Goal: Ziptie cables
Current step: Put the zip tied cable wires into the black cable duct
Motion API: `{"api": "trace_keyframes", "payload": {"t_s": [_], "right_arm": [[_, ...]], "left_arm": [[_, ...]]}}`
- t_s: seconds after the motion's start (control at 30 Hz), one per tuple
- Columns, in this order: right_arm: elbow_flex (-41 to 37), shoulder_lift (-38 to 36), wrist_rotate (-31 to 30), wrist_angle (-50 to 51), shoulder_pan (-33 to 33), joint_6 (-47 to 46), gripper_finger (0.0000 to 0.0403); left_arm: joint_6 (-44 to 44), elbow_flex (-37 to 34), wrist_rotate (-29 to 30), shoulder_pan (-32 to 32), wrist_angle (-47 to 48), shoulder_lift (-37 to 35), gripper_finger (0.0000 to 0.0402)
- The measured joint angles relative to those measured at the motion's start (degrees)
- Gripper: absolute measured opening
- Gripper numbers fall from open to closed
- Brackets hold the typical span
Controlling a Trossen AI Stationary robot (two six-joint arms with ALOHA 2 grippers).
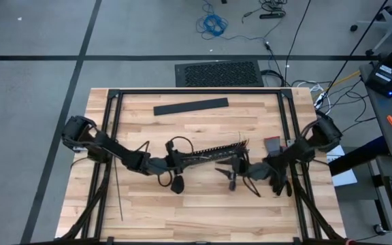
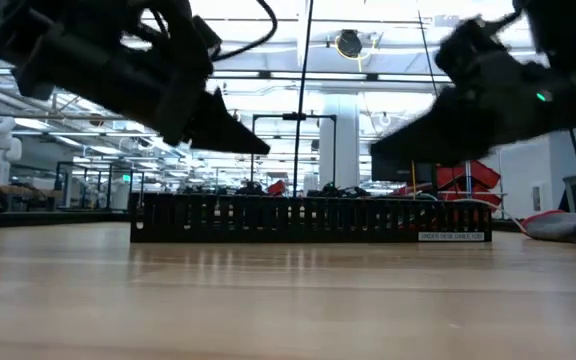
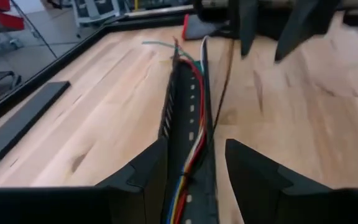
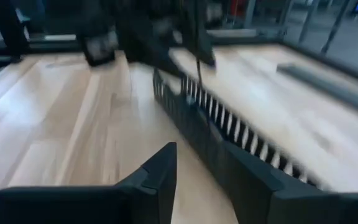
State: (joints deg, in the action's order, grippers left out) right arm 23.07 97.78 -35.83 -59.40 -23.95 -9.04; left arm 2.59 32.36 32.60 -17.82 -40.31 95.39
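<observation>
Both tools sat near the middle of the high view, one at each end of the slotted duct [image 1: 206, 155]. The left tool [image 3: 194, 168] hovered above the duct's near end with its fingers partly spread, clear of its top edge. The cables [image 3: 194, 124] lay along the duct's channel, red, white and darker strands running lengthwise, with loose ends splaying past the far end toward the top centre of the left wrist view. The right tool [image 4: 207, 177] hung beside the duct's other end, fingers parted and empty. A thin dark strip, likely a ziptie [image 1: 118, 194], lay well apart at the lower left of the bench [image 1: 182, 211]. By my reading, a tie was already on the bundle.
</observation>
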Motion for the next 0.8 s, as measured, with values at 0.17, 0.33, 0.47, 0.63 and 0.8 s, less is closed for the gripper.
{"api": "trace_keyframes", "payload": {"t_s": [0.17,0.33,0.47,0.63,0.8], "right_arm": [[6.5,0.0,0.0,3.5,2.4,8.0,0.0106],[9.8,0.0,0.2,9.4,4.5,8.5,0.0103],[9.9,0.0,0.2,11.1,5.6,7.1,0.0102],[9.9,0.0,0.2,11.8,6.4,5.7,0.0102],[9.9,0.0,1.5,11.7,7.0,5.4,0.0102]], "left_arm": [[-2.4,0.5,-3.0,0.7,-9.8,6.9,0.0161],[-3.0,0.8,-3.7,0.7,-15.8,11.2,0.0161],[-2.7,0.9,-3.7,1.0,-15.8,12.3,0.0161],[2.7,0.9,-3.7,3.4,-11.2,12.5,0.0161],[4.4,0.9,-5.6,5.3,-10.9,12.4,0.0154]]}}
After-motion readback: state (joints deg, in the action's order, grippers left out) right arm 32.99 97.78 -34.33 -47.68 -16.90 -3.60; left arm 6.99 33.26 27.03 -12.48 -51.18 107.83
